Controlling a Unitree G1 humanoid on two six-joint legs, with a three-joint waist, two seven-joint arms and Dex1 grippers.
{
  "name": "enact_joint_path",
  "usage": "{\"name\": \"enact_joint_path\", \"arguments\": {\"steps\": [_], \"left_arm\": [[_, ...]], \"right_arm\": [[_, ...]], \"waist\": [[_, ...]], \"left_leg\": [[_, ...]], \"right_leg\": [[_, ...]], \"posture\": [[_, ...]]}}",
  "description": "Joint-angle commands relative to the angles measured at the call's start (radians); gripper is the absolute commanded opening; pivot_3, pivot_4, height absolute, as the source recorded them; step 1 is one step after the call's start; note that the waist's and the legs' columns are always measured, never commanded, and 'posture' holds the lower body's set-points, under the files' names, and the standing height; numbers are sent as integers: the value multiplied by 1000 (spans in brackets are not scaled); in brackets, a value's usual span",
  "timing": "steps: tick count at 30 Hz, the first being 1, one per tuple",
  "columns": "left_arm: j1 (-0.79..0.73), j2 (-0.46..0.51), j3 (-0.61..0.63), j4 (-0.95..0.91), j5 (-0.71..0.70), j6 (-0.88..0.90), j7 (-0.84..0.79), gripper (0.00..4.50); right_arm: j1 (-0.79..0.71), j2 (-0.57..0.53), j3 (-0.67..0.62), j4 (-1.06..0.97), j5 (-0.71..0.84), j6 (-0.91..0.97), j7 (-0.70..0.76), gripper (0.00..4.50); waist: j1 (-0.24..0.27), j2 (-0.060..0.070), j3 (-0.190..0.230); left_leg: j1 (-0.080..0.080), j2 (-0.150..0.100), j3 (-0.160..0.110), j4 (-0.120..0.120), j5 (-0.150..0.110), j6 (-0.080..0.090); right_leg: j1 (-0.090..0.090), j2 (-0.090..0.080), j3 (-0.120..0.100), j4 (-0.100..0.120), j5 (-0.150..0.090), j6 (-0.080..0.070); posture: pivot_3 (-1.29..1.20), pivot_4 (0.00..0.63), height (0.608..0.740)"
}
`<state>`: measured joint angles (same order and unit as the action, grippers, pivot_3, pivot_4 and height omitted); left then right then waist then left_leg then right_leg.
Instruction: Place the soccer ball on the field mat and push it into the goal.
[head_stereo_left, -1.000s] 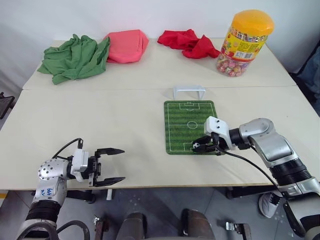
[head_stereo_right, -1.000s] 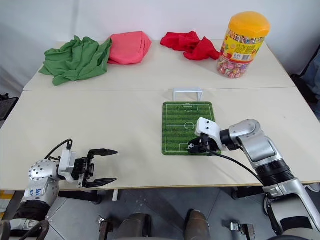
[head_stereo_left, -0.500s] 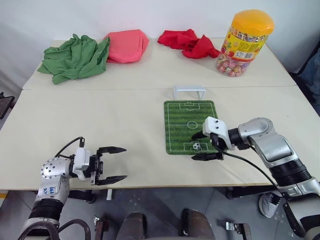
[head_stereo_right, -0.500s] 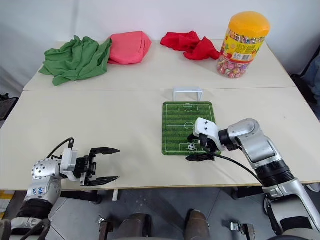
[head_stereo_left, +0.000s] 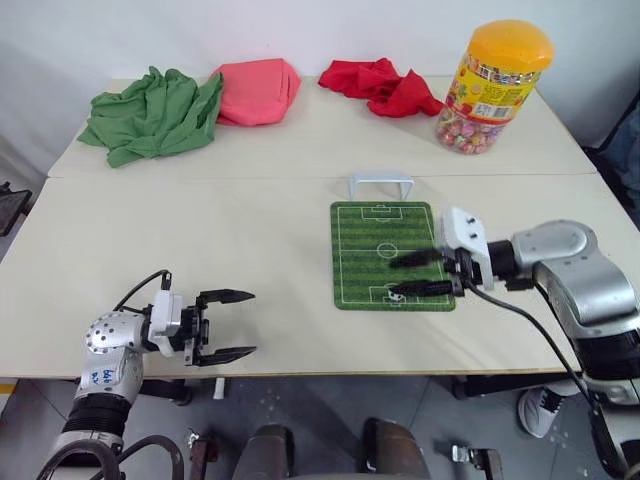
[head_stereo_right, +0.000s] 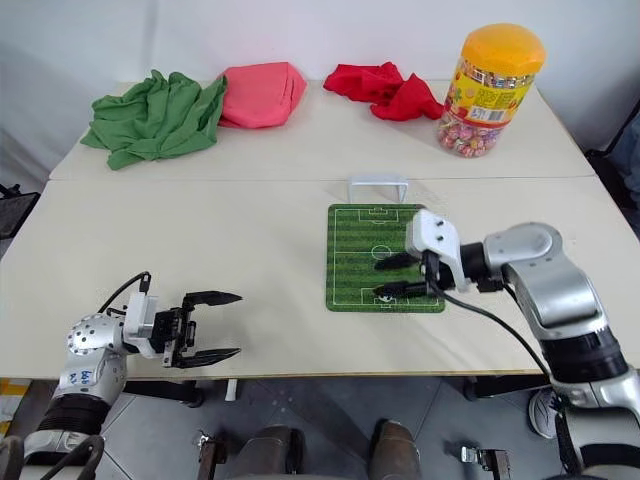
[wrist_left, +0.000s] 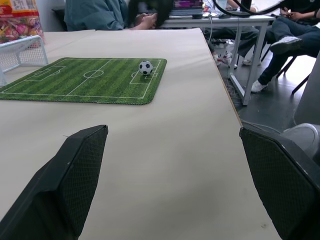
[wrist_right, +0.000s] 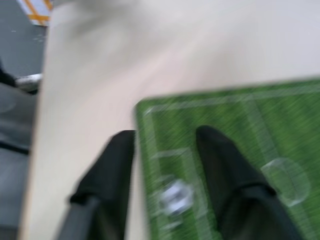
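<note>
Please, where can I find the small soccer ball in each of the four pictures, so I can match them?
Left eye view: soccer ball on the field mat, at its near end, by the lower claw finger.
Right eye view: same near end.
Left wrist view: on the mat's penalty box.
Right wrist view: blurred white spot between the two fingers.
Shared landmark: the mat's white centre circle.
</note>
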<state>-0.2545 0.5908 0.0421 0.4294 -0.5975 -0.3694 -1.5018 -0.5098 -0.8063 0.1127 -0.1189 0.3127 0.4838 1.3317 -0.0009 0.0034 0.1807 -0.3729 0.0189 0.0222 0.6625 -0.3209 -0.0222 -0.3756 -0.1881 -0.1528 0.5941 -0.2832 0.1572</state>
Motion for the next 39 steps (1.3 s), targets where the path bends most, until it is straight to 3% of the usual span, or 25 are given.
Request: {"name": "enact_joint_path", "arguments": {"steps": [1, 3, 12, 16, 20, 24, 39], "left_arm": [[-9, -1, 24, -2, -12, 1, -84, 4500], [-13, -2, 23, 1, -11, 1, -85, 4500], [-13, 1, 26, -4, -9, 1, -78, 4500], [5, 2, 30, -25, -11, 5, -70, 4500], [0, 1, 37, -21, -7, 4, -67, 4500], [-1, 0, 42, -17, -4, 1, -66, 4500], [-81, -25, 33, 52, 31, 27, -42, 4500]], "right_arm": [[33, -9, -5, -13, 2, -65, 8, 593], [45, -2, 5, 18, -7, -93, 12, 7], [-14, 48, 100, 218, -89, -219, 41, 7], [-125, 132, 117, 420, -179, -346, -51, 7], [-253, 189, 50, 554, -209, -438, -186, 7], [-268, 201, -9, 491, -159, -402, -218, 7], [-73, 10, -104, 269, -52, -242, -108, 7]], "waist": [[-4, 0, 0], [-4, 0, 0], [-3, 0, 0], [-9, 0, 0], [-14, 0, 0], [-16, 0, 0], [-3, 0, 0]], "left_leg": [[0, 0, 0, 0, 0, 0], [1, 0, 1, 0, 0, 0], [1, 0, 1, 0, 0, 0], [1, 1, 2, 1, 0, 0], [1, 2, 2, 1, 0, 0], [1, 2, 2, 0, 0, 0], [1, 2, 3, 1, -1, 0]], "right_leg": [[0, 0, 0, 0, 0, 0], [0, 0, 0, 0, 0, 0], [0, 0, 1, 0, 0, 0], [0, 2, 2, 0, 0, 0], [0, 2, 2, 1, 0, 0], [-1, 2, 2, 1, 0, 0], [-1, 2, 2, 0, 0, 0]], "posture": [[0, 150, 740], [0, 150, 740], [0, 150, 740], [0, 150, 740], [0, 150, 740], [0, 150, 740], [0, 150, 740]]}}
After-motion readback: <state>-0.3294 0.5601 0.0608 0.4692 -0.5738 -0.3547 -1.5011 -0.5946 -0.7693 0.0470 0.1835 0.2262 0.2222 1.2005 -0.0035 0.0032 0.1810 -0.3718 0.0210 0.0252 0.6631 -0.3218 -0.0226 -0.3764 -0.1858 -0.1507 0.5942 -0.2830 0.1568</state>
